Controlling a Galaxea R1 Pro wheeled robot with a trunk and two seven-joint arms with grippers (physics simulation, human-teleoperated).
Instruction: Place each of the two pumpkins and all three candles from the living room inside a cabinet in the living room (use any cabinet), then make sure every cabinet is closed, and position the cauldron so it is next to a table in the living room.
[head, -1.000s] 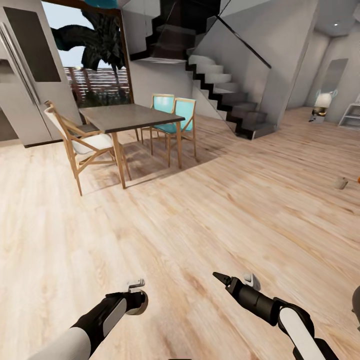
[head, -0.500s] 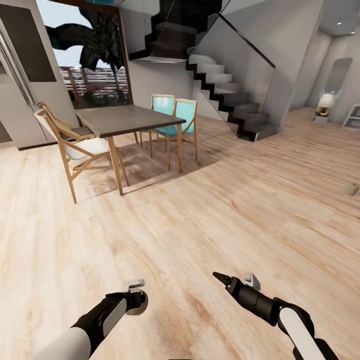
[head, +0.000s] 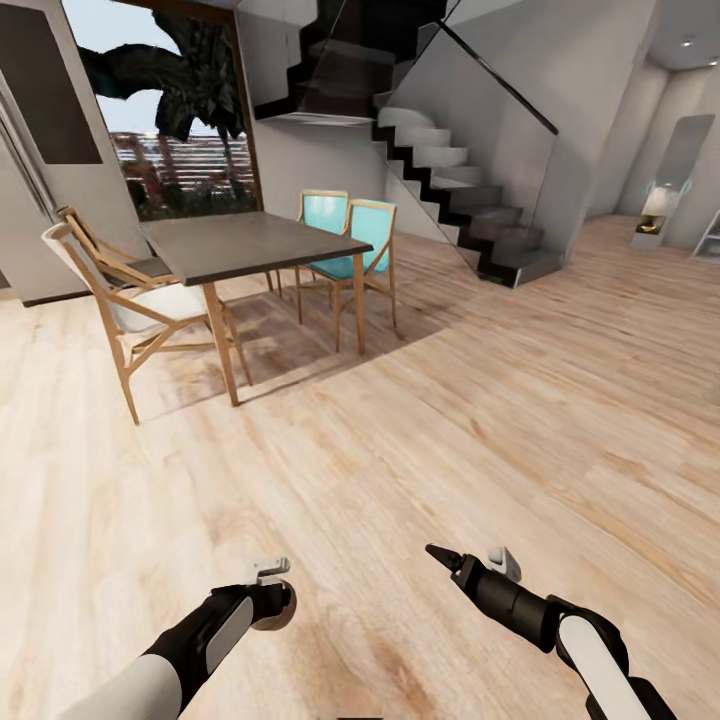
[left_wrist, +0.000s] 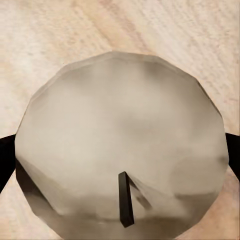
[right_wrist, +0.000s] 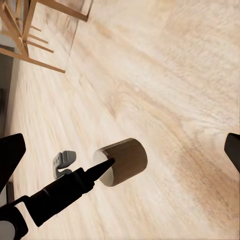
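- The left gripper (head: 272, 590) is clamped on a candle (head: 277, 604), a stubby grey-brown cylinder that sits at the tip of the left arm, low in the head view at about 7 o'clock.
- In the left wrist view the candle (left_wrist: 120, 155) has its pale flat end face turned to the camera, with a short dark wick (left_wrist: 125, 206) standing out of it; dark fingertips (left_wrist: 6, 157) press in from either side.
- In the right wrist view the same candle (right_wrist: 122, 161) lies on its side at the end of the left arm's dark finger (right_wrist: 97, 171), above the wooden floor (right_wrist: 165, 75).
- The right gripper (head: 470, 560) holds nothing; its fingers stand wide apart, one fingertip (right_wrist: 10, 155) and the other at opposite edges of the right wrist view.
- In the head view the candle lies at about 9 o'clock from the right gripper, well apart from it.
- Ahead at about 11 o'clock stands a dining table (head: 255, 242) with a dark top and light wooden legs.
- A pale wooden chair (head: 120, 300) sits at its near left side, and two teal chairs (head: 350, 240) at its far side.
- A dark staircase (head: 450, 180) rises at about 1 o'clock.
- A large window (head: 170, 110) with a palm tree outside is at about 11 o'clock, behind the table.
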